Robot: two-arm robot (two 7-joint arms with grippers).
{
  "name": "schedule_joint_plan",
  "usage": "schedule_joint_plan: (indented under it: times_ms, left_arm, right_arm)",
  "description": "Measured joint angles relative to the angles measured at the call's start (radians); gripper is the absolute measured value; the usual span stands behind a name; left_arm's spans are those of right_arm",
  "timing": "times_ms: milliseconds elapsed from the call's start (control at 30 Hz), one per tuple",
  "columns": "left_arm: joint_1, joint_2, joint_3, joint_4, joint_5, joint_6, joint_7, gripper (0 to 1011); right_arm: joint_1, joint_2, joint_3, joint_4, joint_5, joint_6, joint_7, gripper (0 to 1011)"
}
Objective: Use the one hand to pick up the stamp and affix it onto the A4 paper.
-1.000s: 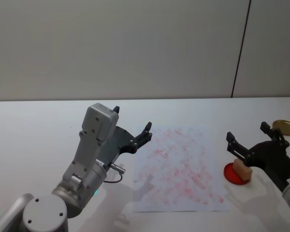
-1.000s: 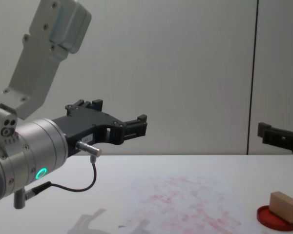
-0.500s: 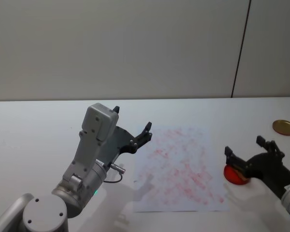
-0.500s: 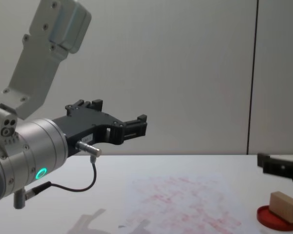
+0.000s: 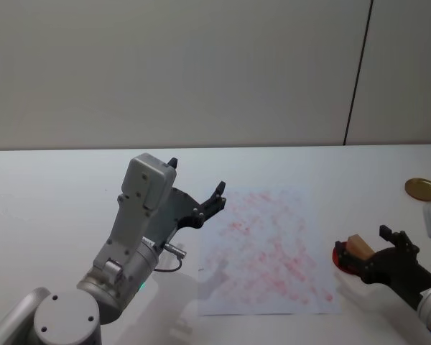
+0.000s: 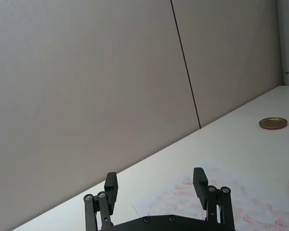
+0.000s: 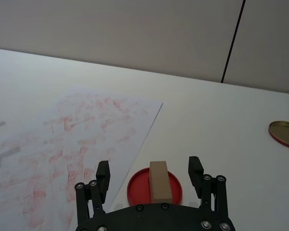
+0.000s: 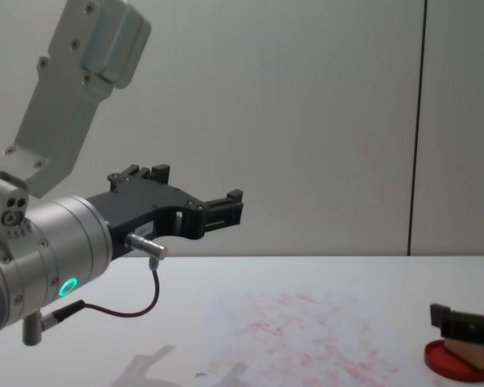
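The right gripper (image 7: 149,168) is low over the table (image 5: 57,187), at about 4 o'clock from the middle of the A4 paper (image 5: 266,244) in the head view. Its jaws stand wide apart, one on each side of the stamp (image 7: 160,182), with a clear gap on both sides, so it has hold of nothing. The stamp stands upright on the red ink dish (image 7: 135,188), which sits just beside the paper's right edge. In the chest view the black fingers (image 8: 460,321) cross in front of the block's upper part. A flat gold lid (image 5: 422,189) lies on the table at about 2 o'clock from the dish, well apart from it. The left gripper (image 6: 155,179) hangs raised above the table at about 10 o'clock from the paper's middle (its silver arm carries a green ring light (image 8: 67,285)). Its jaws are also spread wide and hold nothing. The paper lies flat, covered in faint red marks.
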Motion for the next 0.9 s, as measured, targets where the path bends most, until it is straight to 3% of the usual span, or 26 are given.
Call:
schedule_joint_plan:
  times_ms: [300,400,767,900]
  left_arm:
    - [0.0,0.0,0.0,0.0,0.0,0.0,0.0,993]
    - [0.0,0.0,0.0,0.0,0.0,0.0,0.0,993]
    - [0.0,0.0,0.0,0.0,0.0,0.0,0.0,993]
    - [0.0,0.0,0.0,0.0,0.0,0.0,0.0,993]
  right_arm:
    - [0.02,-0.007,0.0,0.048,-0.002,0.019,0.017,996]
    - [0.025,-0.009,0.0,0.057,-0.002,0.022,0.02,942]
    - [0.041,-0.02,-0.002,0.094,-0.003,0.026,0.028,585]
    - [0.043,-0.021,-0.003,0.1,-0.007,0.019,0.03,506]
